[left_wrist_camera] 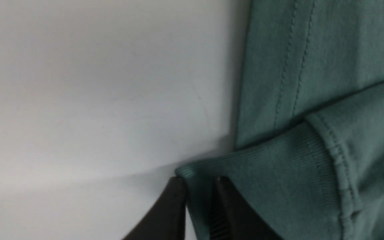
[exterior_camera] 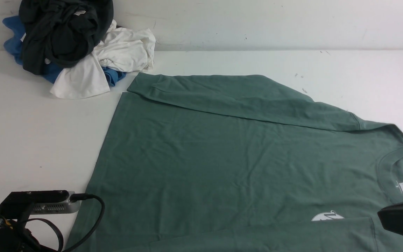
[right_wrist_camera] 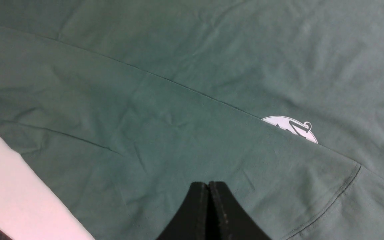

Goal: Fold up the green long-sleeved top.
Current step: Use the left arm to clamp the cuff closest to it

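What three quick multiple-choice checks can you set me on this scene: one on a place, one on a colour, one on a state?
1. Where is the clothes pile relative to the green top?
A. lying on its chest
B. beyond it, by the table's far left corner
C. at the near right edge

2. What colour is the top's chest logo?
A. yellow
B. red
C. white

3. How do the right gripper's jaws stand?
A. shut together, nothing between them
B. wide open
C. clamped on a cuff

Answers:
1 B: the front view shows the pile at the far left corner, off the top's chest.
2 C: the half-covered logo is white.
3 A: the right wrist view shows the jaws pressed together above the cloth.
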Robot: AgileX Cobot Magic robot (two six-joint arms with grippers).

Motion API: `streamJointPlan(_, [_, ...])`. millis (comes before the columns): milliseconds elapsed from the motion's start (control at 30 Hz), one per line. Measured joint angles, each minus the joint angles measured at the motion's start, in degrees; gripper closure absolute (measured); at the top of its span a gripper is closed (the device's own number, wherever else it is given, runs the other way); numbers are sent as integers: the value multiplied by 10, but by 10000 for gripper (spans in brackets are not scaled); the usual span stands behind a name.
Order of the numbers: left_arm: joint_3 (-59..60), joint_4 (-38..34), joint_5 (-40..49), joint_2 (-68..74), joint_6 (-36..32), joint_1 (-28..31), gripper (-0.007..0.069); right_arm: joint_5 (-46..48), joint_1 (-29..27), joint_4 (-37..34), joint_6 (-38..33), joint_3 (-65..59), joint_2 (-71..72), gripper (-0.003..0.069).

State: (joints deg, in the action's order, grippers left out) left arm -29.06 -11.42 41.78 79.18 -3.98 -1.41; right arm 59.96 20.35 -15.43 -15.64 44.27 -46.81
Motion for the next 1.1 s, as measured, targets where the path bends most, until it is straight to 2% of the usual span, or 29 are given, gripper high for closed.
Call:
streamJointPlan(67, [0,0,0,0,-1,0,611,0,0,0,0,0,0,675])
streamJointPlan(167, [0,-5,0,0,-10,0,629,0,0,0,0,0,0,675])
streamJointPlan(467, [-3,-16,5,-43,-28,0,631,-10,0,2,1,0,0,675])
streamJointPlan(800, [-18,-2,51,-85,-19,0,620,-15,0,4,1,0,0,675])
streamJointPlan(900, [-18,4,51,-68,-11,0,573,-15,0,4,1,0,0,675])
streamJointPlan(1033, [-18,9,44,-20,-6,0,391,-15,0,4,1,0,0,675])
streamJointPlan(1067, [-18,9,44,-16,-5,0,383,-15,0,4,1,0,0,675])
streamJointPlan(1100, [-18,9,38,0,-3,0,307,-15,0,4,1,0,0,675])
